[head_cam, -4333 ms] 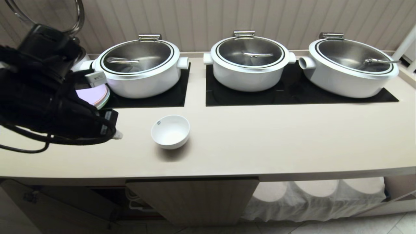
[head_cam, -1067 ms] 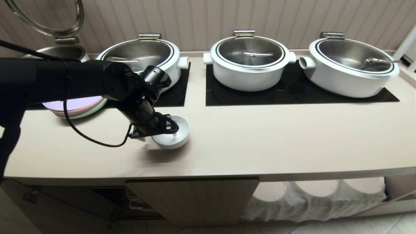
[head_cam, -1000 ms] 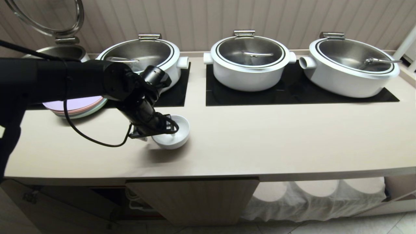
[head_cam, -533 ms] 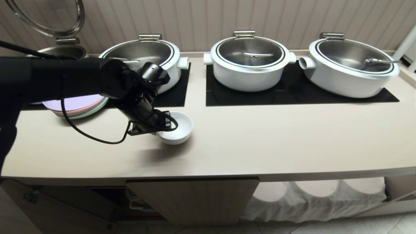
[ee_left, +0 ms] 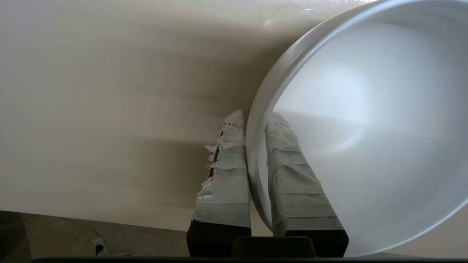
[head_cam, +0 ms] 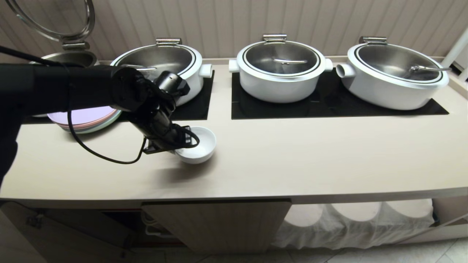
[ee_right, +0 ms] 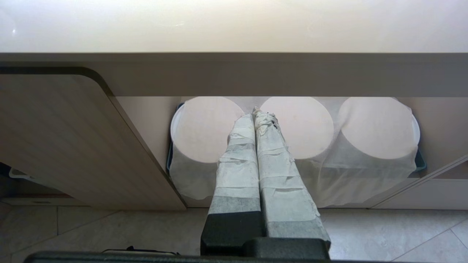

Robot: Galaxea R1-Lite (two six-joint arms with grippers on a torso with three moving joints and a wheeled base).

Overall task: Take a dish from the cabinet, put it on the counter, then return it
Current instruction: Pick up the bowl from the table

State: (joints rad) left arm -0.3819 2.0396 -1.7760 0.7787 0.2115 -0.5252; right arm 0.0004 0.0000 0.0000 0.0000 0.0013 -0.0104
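On the counter point(head_cam: 278, 160), near its front left: left gripper point(head_cam: 186, 140) has just clamped onto the bowl point(head_cam: 199, 144), one taped finger point(ee_left: 292, 171) inside the wall, one outside. The bowl has tipped and shifted slightly, so the return to the cabinet point(head_cam: 219, 223) looks underway. Glossy white bowl, thin round rim; smooth matte beige top. Right gripper point(ee_right: 256, 113) parked low, pinched empty.

The small white bowl point(head_cam: 199, 144), glossy and deep-sided, is tilted just above the beige counter point(head_cam: 292, 157), in front of the left black inset panel. Below, the ribbed cabinet door point(head_cam: 219, 224) stands open.
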